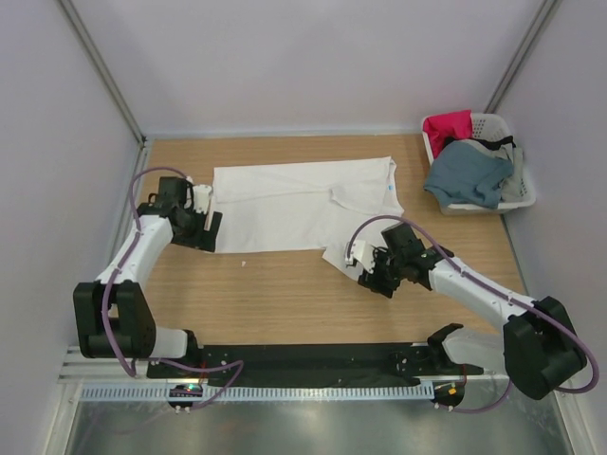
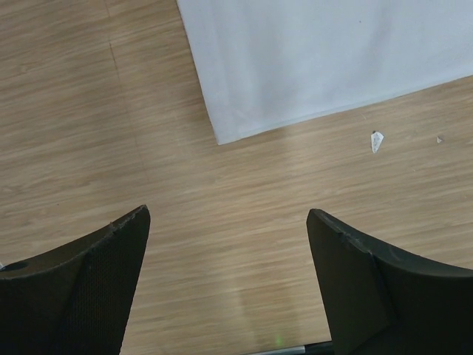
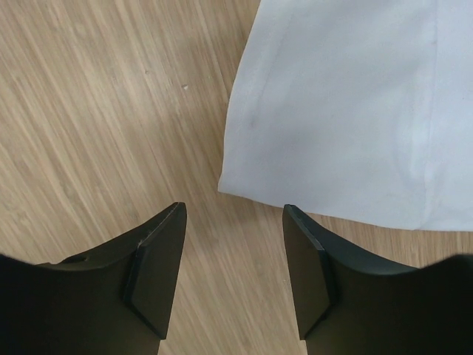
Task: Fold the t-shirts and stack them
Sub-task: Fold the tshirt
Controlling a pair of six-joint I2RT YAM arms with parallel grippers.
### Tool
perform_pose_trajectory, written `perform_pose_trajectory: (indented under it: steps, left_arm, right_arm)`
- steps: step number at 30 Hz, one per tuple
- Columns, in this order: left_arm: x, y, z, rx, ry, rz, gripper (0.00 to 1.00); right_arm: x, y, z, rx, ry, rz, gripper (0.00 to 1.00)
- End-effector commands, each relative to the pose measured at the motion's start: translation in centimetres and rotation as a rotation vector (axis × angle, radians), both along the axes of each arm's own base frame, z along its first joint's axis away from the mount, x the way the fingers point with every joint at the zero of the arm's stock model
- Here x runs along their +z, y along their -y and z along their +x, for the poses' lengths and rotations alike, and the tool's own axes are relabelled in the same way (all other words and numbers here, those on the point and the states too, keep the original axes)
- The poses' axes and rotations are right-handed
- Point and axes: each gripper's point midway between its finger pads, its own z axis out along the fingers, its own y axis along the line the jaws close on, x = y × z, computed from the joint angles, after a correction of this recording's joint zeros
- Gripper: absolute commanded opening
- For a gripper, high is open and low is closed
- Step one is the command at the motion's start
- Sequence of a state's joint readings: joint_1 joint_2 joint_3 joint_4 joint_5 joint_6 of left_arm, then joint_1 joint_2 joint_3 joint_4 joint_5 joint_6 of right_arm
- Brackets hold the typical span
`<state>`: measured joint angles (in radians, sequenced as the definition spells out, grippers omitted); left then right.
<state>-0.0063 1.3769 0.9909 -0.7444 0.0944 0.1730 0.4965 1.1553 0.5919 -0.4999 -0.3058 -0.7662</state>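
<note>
White cloth t-shirt (image 1: pixel 303 204) lies flat on wooden tabletop (image 1: pixel 285 284); left claw (image 2: pixel 229 216) beside its corner, right claw (image 3: pixel 235 208) beside its sleeve, both spread, empty.

The desk (image 1: pixel 285 294) has a light wood-grain top. Plain pale panels form the rear wall (image 1: pixel 313 57), left wall (image 1: pixel 47 142) and right wall (image 1: pixel 574 104), joined at the rear by grey metal corner posts (image 1: pixel 100 66). A black rail (image 1: pixel 313 360) runs along the near edge. Lighting is even and diffuse.
</note>
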Motion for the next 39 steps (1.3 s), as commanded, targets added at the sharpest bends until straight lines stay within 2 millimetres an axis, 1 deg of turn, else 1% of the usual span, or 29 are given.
perform_pose_trajectory:
  steps: [1,6,10,13,14,18,19,21,22,23,26,31,34,35,39]
  left_arm:
    - [1.7,-0.4,2.0,0.002,0.085,0.018,0.88]
    - [1.8,-0.2,2.7,0.003,0.076,0.010,0.86]
    - [1.7,-0.1,3.0,0.006,0.070,0.002,0.85]
    - [1.4,-0.1,2.9,0.007,0.058,0.001,0.85]
    - [1.0,-0.1,2.8,0.009,0.043,0.001,0.84]
    - [0.2,-0.2,2.0,0.028,-0.010,0.004,0.83]
    - [0.1,-0.2,2.0,0.033,-0.019,0.000,0.83]
    - [-0.6,0.1,1.6,0.046,-0.053,-0.016,0.82]
    - [-0.9,-0.7,1.5,0.079,-0.064,-0.019,0.82]
    - [-1.1,-1.0,1.4,0.092,-0.074,-0.022,0.82]
    - [-2.1,-1.7,1.5,0.132,-0.092,-0.018,0.81]
    - [-3.3,-2.4,2.2,0.156,-0.109,-0.018,0.79]
    - [-3.9,-1.8,2.6,0.145,-0.132,-0.050,0.76]
    - [-4.2,-1.4,2.7,0.139,-0.142,-0.069,0.74]
    - [-4.9,-0.9,3.5,0.127,-0.161,-0.102,0.67]
  right_arm:
    - [-0.1,-0.6,1.3,0.019,0.060,0.010,0.60]
    - [-1.2,-0.5,1.0,0.035,0.037,-0.009,0.59]
    - [-1.5,-0.6,1.3,0.034,0.039,-0.007,0.58]
    - [-1.7,-0.8,1.6,0.029,0.042,-0.002,0.56]
    - [-1.8,-0.8,1.7,0.028,0.044,-0.003,0.55]
    - [-2.1,-0.9,2.0,0.026,0.051,-0.003,0.49]
    - [-2.0,-0.9,2.2,0.026,0.061,-0.003,0.47]
    - [-2.1,-0.9,2.3,0.022,0.065,-0.006,0.37]
    - [-2.1,-0.9,2.4,0.022,0.068,-0.004,0.32]
    - [-2.1,-0.9,2.4,0.019,0.070,-0.002,0.23]
    - [-1.9,-1.0,2.5,0.018,0.076,0.000,0.09]
    - [-1.9,-0.8,2.4,0.015,0.074,-0.008,0.07]
    - [-1.9,-0.7,2.4,0.014,0.077,-0.008,0.07]
    - [-1.8,-0.8,2.5,0.013,0.081,-0.005,0.07]
    - [-1.7,-0.7,2.6,0.008,0.085,-0.005,0.07]
